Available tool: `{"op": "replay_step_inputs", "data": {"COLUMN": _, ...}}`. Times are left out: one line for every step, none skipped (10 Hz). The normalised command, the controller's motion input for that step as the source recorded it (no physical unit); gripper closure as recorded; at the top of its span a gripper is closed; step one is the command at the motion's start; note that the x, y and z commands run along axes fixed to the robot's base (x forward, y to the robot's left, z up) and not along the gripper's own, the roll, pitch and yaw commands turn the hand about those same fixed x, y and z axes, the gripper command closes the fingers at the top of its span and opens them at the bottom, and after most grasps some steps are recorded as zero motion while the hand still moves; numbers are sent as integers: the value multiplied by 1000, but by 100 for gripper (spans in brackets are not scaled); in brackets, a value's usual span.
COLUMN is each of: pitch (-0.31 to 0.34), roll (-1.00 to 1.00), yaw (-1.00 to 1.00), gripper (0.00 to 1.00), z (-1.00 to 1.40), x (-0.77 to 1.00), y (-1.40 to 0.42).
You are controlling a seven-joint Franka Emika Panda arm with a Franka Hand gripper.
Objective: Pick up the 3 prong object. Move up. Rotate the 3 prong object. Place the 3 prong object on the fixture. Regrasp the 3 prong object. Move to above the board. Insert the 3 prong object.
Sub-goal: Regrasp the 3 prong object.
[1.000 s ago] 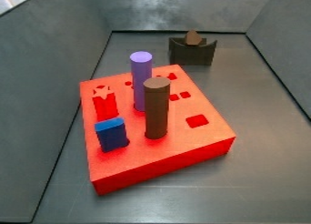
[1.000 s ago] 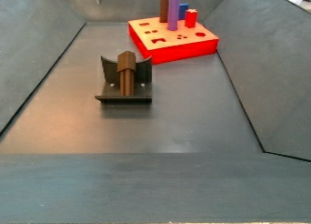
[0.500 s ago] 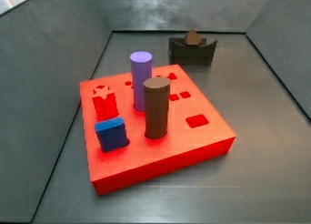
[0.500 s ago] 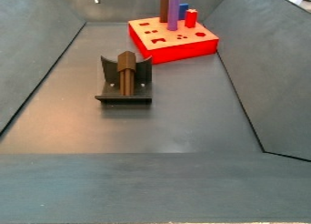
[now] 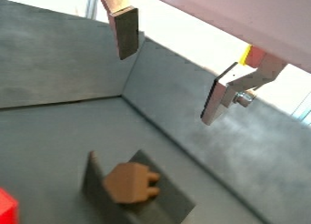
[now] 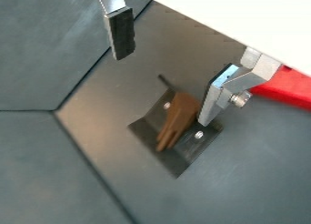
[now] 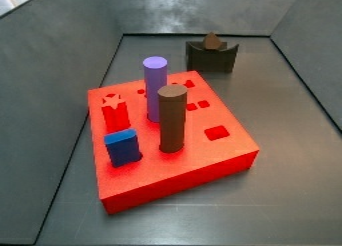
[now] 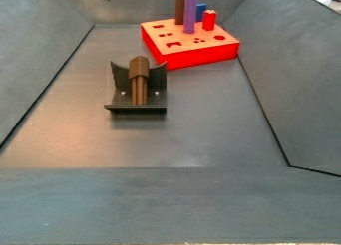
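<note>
3 prong object (image 8: 138, 78): small dark brown piece resting in the notch of the fixture (image 8: 135, 98), a dark grey block on a base plate, near the far wall of the floor in a side view (image 7: 211, 42). Board (image 7: 171, 150): thick red square slab with shaped cutouts. Gripper (image 6: 170, 68): above the fixture, fingers spread, nothing between them.
</note>
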Motion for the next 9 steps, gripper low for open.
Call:
{"op": "replay_step_inputs", "data": {"pitch": 39, "roll": 1000, "yaw": 23, "gripper": 0, "z": -10, "x": 57, "y": -29}}
{"op": "replay_step_inputs", "data": {"pitch": 77, "roll": 1000, "yaw": 35, "gripper": 0, "z": -15, "x": 72, "y": -30}}
{"op": "replay_step_inputs", "data": {"pitch": 107, "roll": 962, "yaw": 48, "gripper": 0, "z": -15, "x": 82, "y": -36}}
{"op": "replay_step_inputs", "data": {"pitch": 126, "roll": 703, "yaw": 68, "gripper": 0, "z": -11, "x": 92, "y": -42}}
{"op": "replay_step_inputs", "data": {"pitch": 136, "roll": 516, "yaw": 87, "gripper": 0, "z": -17, "x": 96, "y": -43}}
{"op": "replay_step_inputs", "data": {"pitch": 132, "roll": 308, "yaw": 115, "gripper": 0, "z": -9, "x": 95, "y": -31}}
{"op": "replay_step_inputs", "data": {"pitch": 122, "roll": 245, "yaw": 128, "gripper": 0, "z": -4, "x": 88, "y": -27}}
{"op": "replay_step_inputs", "data": {"pitch": 107, "roll": 261, "yaw": 157, "gripper": 0, "z": -1000, "x": 33, "y": 74}}
{"op": "replay_step_inputs", "data": {"pitch": 86, "roll": 244, "yaw": 167, "gripper": 0, "z": -1000, "x": 34, "y": 74}}
